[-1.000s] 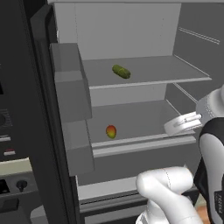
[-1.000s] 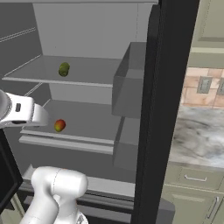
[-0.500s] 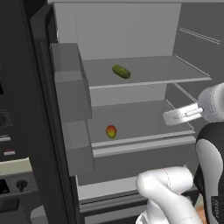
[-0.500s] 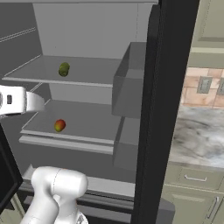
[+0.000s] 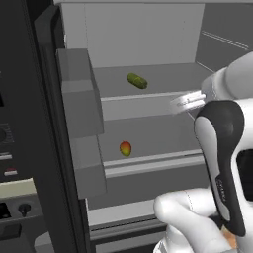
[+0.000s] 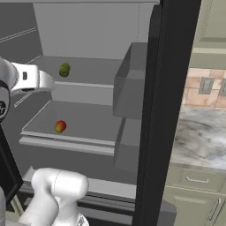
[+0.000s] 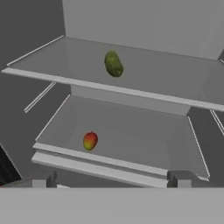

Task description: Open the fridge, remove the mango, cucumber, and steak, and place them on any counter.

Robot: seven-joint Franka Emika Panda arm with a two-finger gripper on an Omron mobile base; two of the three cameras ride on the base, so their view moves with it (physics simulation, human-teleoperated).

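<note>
No legible text, label, brand, number or sign is showing anywhere. The dark arm segment (image 5: 220,163) to the right of the fridge (image 5: 148,59) is carrying a small pale mark along its side, too blurred to read. The black appliance panel (image 5: 10,163) to the left of the fridge is showing knobs and a faint marking, none of it readable. The wall plates (image 6: 205,86) to the right of the fridge are bearing no lettering that can be made out.

cucumber (image 7: 113,64) upper shelf (image 7: 175,83), mango (image 7: 89,141) lower shelf (image 7: 140,140)
</note>
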